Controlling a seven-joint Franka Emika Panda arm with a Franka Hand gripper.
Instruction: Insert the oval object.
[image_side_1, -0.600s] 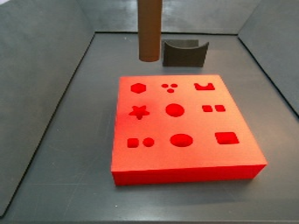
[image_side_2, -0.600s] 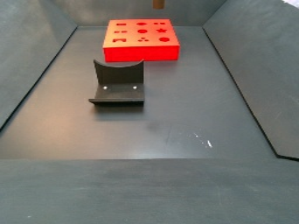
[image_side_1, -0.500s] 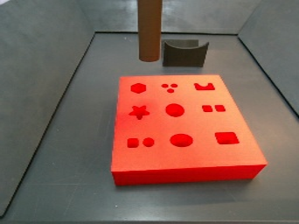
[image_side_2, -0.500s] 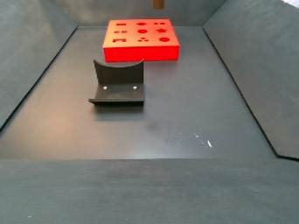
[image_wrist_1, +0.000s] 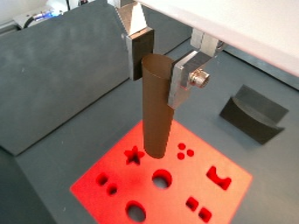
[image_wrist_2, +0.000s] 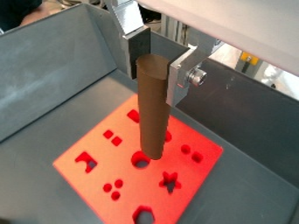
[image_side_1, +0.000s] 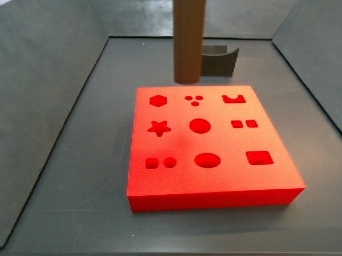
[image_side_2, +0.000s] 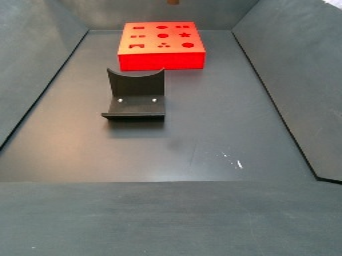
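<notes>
The gripper (image_wrist_1: 162, 63) clamps its silver fingers (image_wrist_1: 184, 77) on the top of the long, smooth brown oval peg (image_wrist_1: 156, 105), which hangs upright above the flat red block with shaped cut-outs (image_side_1: 207, 150). Align the peg's cross-section with the oval cut-out (image_side_1: 207, 159), keep it vertical, then lower slowly. The dark grey U-shaped holder (image_side_2: 135, 94) stands well apart.

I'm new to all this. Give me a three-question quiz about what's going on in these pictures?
1. True or false: the gripper holds the brown oval object upright.
2. What lies below the peg: A) the red block, B) the dark fixture, C) bare floor?
3. Fill in: in a side view, the peg's lower end is ___ the block, not yet in a hole.

Key: 1 true. 2 A. 3 above.
</notes>
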